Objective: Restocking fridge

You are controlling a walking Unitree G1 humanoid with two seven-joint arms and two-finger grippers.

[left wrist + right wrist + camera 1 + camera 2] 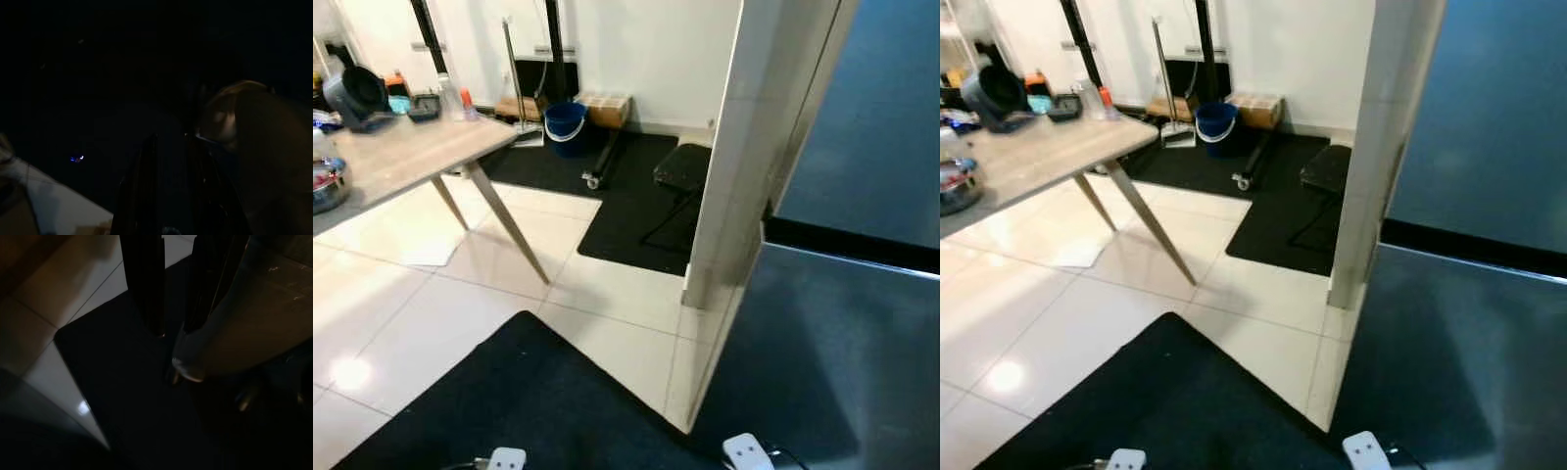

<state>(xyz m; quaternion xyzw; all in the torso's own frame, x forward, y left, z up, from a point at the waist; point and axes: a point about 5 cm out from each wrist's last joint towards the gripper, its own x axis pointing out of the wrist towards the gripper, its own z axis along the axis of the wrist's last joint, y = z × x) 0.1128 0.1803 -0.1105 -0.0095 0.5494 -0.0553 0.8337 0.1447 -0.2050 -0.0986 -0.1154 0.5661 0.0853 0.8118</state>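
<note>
Right tool (171, 293) hangs over black mat (146, 396), fridge (862, 323) just beside.

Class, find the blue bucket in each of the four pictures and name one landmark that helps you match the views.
Left eye view: the blue bucket stands on the dark mat by the far wall, upper middle.
Right eye view: the bucket sits at the same spot, upper middle.
Left wrist view: too dark to make it out.
Right wrist view: not there.
Shared landmark: the wooden table beside it, on the robot's left.
</note>
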